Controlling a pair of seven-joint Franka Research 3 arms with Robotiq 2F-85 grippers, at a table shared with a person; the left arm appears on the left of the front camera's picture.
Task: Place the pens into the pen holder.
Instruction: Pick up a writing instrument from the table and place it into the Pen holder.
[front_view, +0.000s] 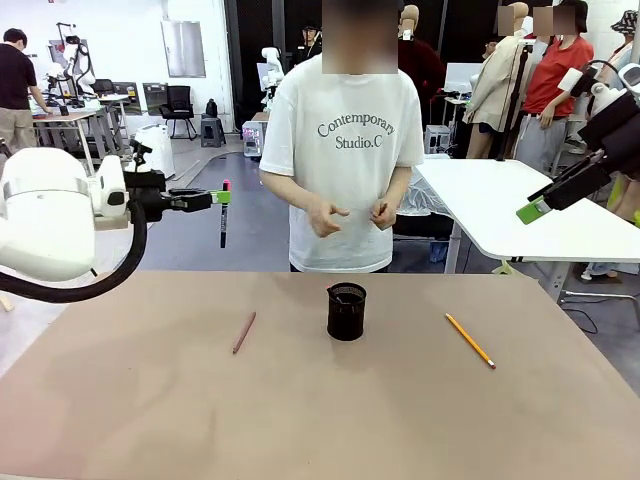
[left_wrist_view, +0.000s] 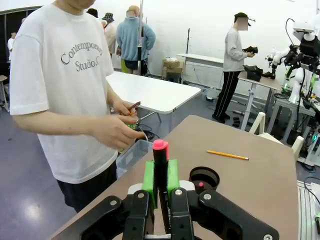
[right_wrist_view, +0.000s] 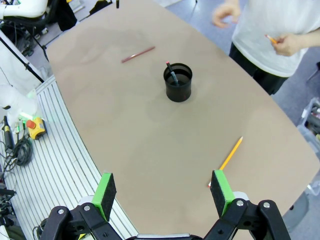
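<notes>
The left jaws pinch the dark pen (front_view: 224, 218) near its pink end, upright for dropping into the mesh pen holder (front_view: 346, 311) ahead; the right jaws gape empty.

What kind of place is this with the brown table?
Probably a robotics lab or workshop: the left gripper holds a pen, an emergency-stop button lies by cables beside the brown table, and a white work table stands behind.

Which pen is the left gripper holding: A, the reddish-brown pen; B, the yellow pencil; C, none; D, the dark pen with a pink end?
D: the left gripper is shut on the dark pen, pink end up; the yellow pencil and reddish-brown pen lie on the table.
</notes>
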